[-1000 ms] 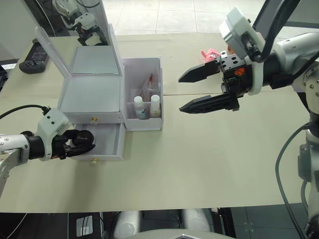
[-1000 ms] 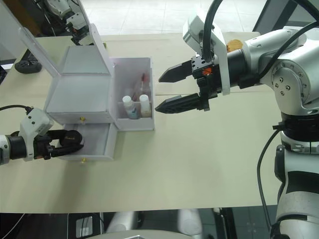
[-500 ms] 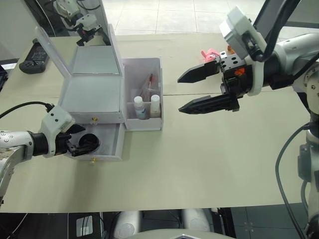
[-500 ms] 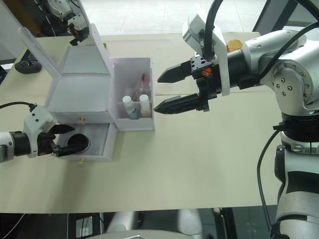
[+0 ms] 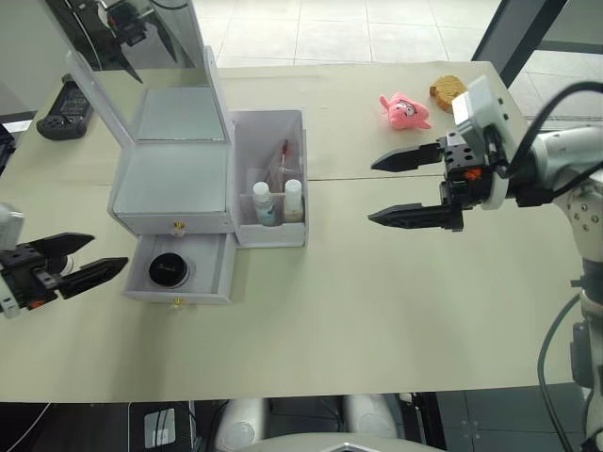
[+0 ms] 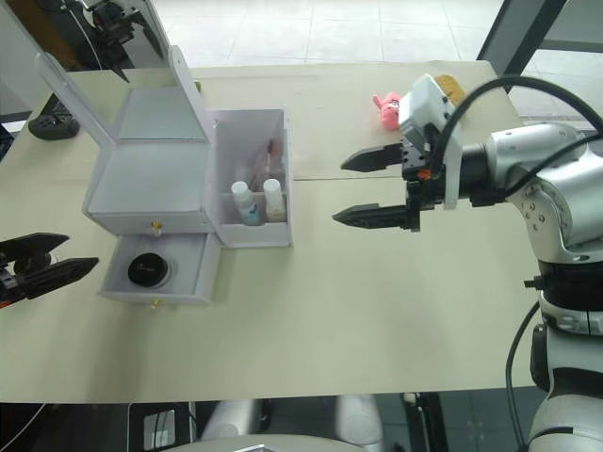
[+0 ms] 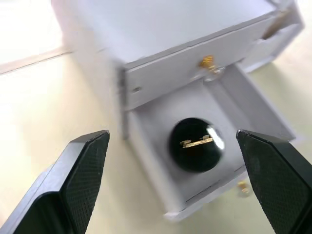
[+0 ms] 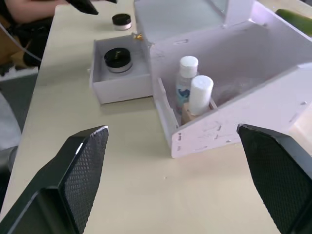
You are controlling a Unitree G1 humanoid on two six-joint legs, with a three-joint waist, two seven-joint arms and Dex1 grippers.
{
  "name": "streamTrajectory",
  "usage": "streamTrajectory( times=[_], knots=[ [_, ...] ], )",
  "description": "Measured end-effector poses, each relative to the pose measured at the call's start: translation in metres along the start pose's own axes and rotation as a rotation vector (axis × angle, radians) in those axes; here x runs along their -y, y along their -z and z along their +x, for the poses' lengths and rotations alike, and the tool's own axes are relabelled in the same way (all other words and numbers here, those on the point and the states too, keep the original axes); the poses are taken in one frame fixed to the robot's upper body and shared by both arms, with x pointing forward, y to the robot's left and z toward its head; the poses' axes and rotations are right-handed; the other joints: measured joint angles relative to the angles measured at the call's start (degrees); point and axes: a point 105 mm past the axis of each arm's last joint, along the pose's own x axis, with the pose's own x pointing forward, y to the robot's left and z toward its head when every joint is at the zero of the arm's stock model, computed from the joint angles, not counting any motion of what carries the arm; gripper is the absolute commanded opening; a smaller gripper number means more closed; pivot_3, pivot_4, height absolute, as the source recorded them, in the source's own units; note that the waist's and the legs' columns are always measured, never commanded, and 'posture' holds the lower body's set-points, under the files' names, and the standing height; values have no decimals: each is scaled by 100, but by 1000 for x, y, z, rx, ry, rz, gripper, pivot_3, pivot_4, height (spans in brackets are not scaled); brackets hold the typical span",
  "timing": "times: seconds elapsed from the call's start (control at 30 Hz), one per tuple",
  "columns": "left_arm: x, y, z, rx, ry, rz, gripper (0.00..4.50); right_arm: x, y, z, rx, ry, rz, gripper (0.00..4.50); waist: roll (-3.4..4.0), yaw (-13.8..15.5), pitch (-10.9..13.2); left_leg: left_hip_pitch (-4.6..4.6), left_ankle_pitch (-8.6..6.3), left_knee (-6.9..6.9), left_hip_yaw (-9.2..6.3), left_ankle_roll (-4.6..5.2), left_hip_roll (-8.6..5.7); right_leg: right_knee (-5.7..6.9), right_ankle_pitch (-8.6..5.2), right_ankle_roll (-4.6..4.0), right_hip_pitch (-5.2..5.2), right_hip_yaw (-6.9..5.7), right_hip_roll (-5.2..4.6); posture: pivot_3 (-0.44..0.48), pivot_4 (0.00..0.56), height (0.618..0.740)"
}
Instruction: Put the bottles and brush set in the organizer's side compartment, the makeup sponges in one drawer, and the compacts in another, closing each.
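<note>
We see the white organizer (image 5: pixel 174 179) at left of centre, its lower drawer (image 5: pixel 179 273) pulled out with a black compact (image 5: pixel 167 270) inside. Two bottles (image 5: pixel 278 201) stand in the side compartment (image 5: pixel 270 179). Our left gripper (image 5: pixel 80 262), jaws apart, sits at the left edge; our right gripper (image 5: pixel 388 191), jaws apart, hovers right of centre.

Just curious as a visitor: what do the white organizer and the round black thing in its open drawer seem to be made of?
The organizer looks like smooth white plastic, with a mirrored raised lid and small gold-coloured knobs. The black compact seems glossy hard plastic: it reflects a bright highlight and carries gold lettering, though lacquered metal can't be ruled out.
</note>
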Motion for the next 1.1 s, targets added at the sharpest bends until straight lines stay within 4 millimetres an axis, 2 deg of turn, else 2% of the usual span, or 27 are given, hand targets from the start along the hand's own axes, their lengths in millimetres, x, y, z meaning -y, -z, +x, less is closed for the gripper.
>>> streamTrajectory(
  times=[0.07,0.13,0.2,0.27,0.37,0.47,0.53,0.7,0.77,0.83,0.9,1.0,1.1],
  knots=[
    [-41,20,-23,2,-226,-10,4484,17,29,-22,-13,95,91,4500,0,17,0,2,0,-1,3,0,-1,-2,0,0,0,1,-1,0,150,740],
    [-73,42,-49,-20,-422,-13,4484,27,55,-42,-41,176,130,4500,0,14,0,4,0,-2,6,1,0,0,0,0,-1,2,-2,0,150,740],
    [-92,58,-69,-24,-544,-23,4484,35,75,-58,-51,253,143,4500,0,13,0,5,0,-2,8,0,0,0,0,0,0,3,-3,0,150,740],
    [-103,75,-86,-50,-623,-24,4484,44,91,-77,-56,344,126,4500,0,14,0,11,0,-3,13,0,0,1,0,0,4,4,-5,0,150,740],
    [-108,94,-99,-77,-671,-64,4484,56,116,-105,-74,484,141,4500,0,12,0,17,-1,-6,17,0,0,2,0,0,6,7,-5,0,150,740],
    [-113,100,-107,-62,-711,-99,4484,61,131,-118,-75,571,154,4500,0,-4,0,20,0,-7,17,0,1,6,0,0,7,7,-5,0,150,740],
    [-116,99,-112,-57,-733,-96,4484,62,134,-119,-79,585,145,4500,1,-23,-1,21,0,-7,18,0,1,7,0,0,6,7,-5,0,150,740],
    [-120,89,-114,-28,-755,-29,4484,65,130,-107,-36,572,148,4500,2,-77,-1,22,-1,-9,19,0,5,10,0,0,5,7,-5,0,150,740],
    [-122,81,-115,4,-776,-15,4484,66,119,-96,-1,536,141,4500,2,-94,-1,22,-1,-9,19,0,5,10,0,0,4,7,-5,0,150,740],
    [-118,71,-111,29,-748,-2,4484,66,101,-82,35,473,114,4500,2,-117,-1,20,-1,-9,18,0,6,12,0,0,4,7,-5,0,150,740],
    [-108,61,-99,53,-670,-10,4484,61,70,-56,101,366,64,4500,3,-134,-2,20,-1,-10,16,0,7,15,0,0,2,7,-4,0,150,740],
    [-86,53,-77,40,-537,-34,4484,37,31,-11,148,154,5,4500,4,-144,-2,17,-2,-9,13,2,9,23,0,0,-3,6,-4,0,150,740],
    [-66,45,-60,38,-476,-29,4484,10,1,22,157,-28,-26,4500,3,-137,-2,13,-2,-7,13,1,8,18,0,0,-6,6,-5,0,150,740]
  ],
)
